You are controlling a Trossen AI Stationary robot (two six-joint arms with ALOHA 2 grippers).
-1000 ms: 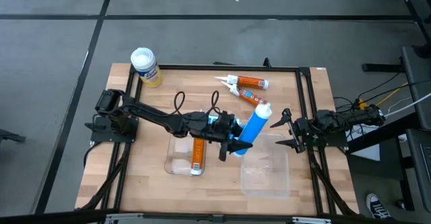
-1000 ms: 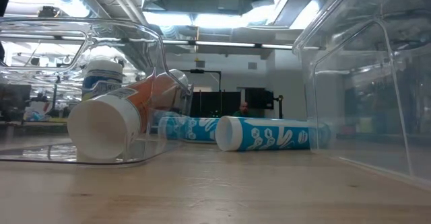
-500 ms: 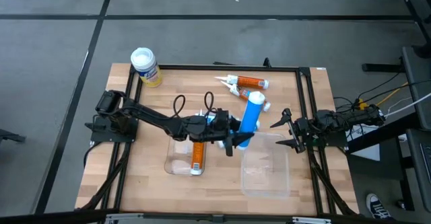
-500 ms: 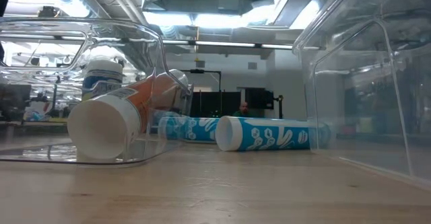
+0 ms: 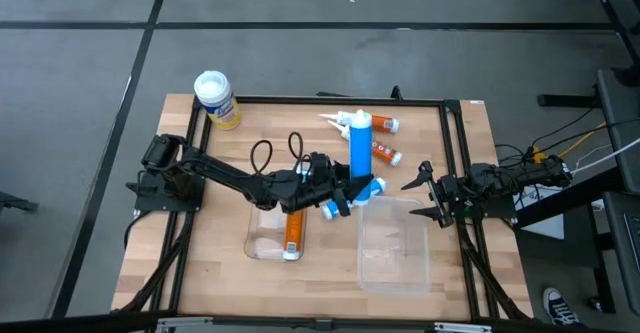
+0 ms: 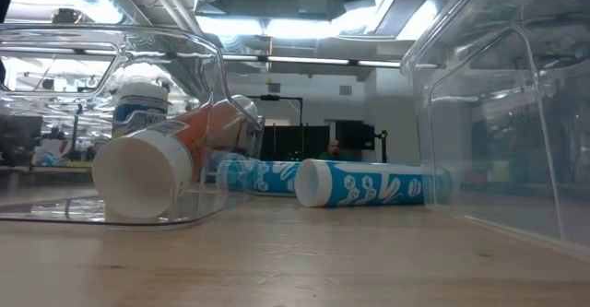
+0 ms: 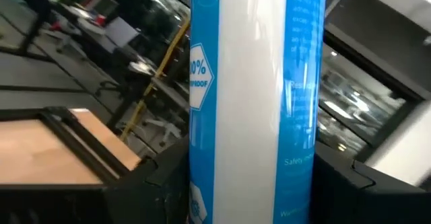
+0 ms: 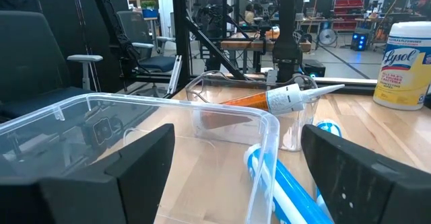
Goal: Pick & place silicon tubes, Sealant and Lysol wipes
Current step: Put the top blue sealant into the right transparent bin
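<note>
My left gripper [image 5: 347, 195] is over the middle of the table, shut on a blue-and-white tube [image 5: 358, 153] that fills the left wrist view [image 7: 252, 103]. An orange tube [image 5: 292, 231] lies inside the left clear container [image 5: 262, 245]. More orange tubes [image 5: 376, 125] lie near the far edge. The yellow Lysol wipes canister [image 5: 216, 99] stands at the far left corner. In the low view, blue tubes [image 6: 369, 185] lie on the table between the containers. My right gripper [image 5: 422, 193] waits open at the right edge. My left gripper pinches the blue tube between its two fingers [image 7: 158, 190], on the tube's body near its near end [image 7: 249, 197]. The fingers come about level from the table's left and lie across the tube. The tube is lifted clear, its other end [image 5: 360, 123] toward the far edge.
A larger clear bin [image 5: 395, 245] stands right of centre, close to my right gripper, with its wall [image 8: 168, 109] showing in the right wrist view. A black frame [image 5: 330, 100] runs round the table's edges. Bare wood lies at the near left.
My left gripper has turned at the wrist while moving a little toward the far edge. The blue tube has swung about in the hold: its free end pointed toward the far right a second ago and now points toward the far edge.
</note>
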